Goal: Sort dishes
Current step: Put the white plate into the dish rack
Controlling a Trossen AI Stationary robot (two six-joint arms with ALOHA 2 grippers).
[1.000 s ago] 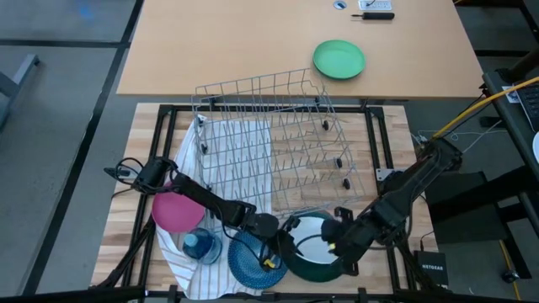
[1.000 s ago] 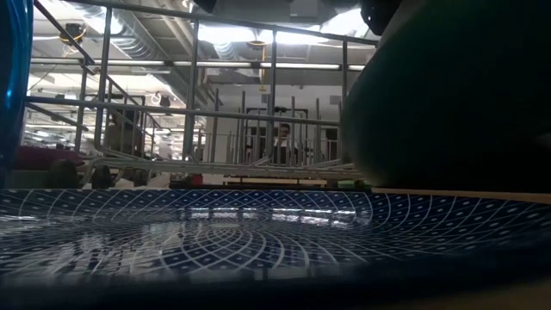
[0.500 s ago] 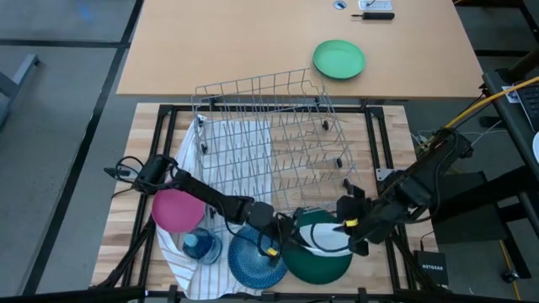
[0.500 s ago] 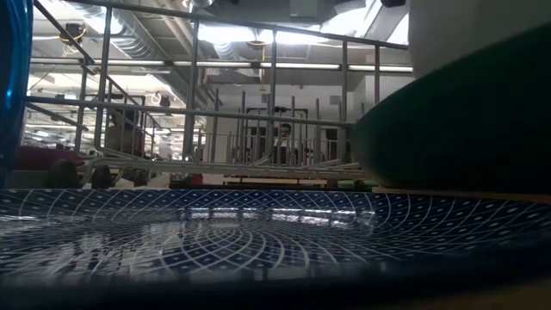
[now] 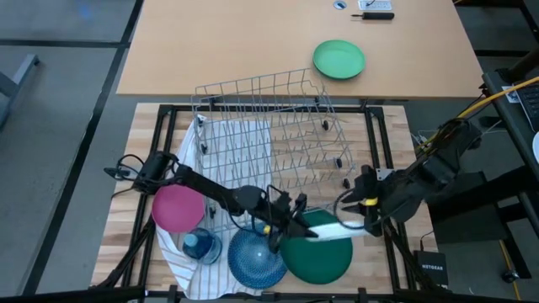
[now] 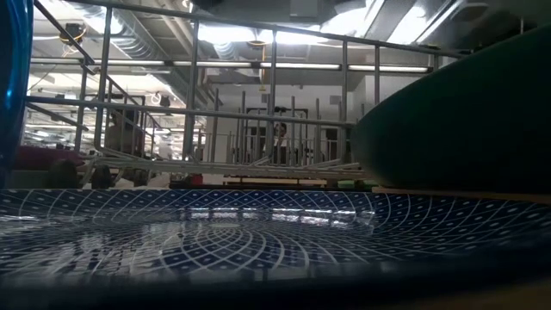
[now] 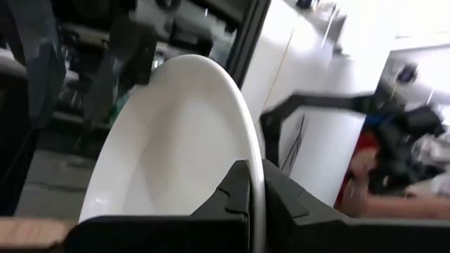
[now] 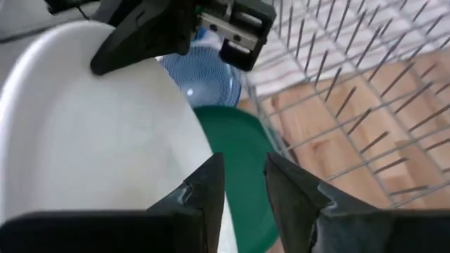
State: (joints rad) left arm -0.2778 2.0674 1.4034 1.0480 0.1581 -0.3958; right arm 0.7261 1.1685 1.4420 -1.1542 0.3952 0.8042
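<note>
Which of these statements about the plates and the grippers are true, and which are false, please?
1. The left gripper is shut on the white plate. True.
2. The white plate lies flat on the table. False: it hangs above the dark green plate, with the right gripper at its other edge.
3. The vivid green plate sits in the wire rack. False: it lies on the tan table beyond the rack.
4. The speckled blue plate lies beside the dark green plate. True.

wooden table (image 5: 396, 135) | on it: wire rack (image 5: 274, 139), striped cloth (image 5: 244, 143), green plate (image 5: 338, 60)
</note>
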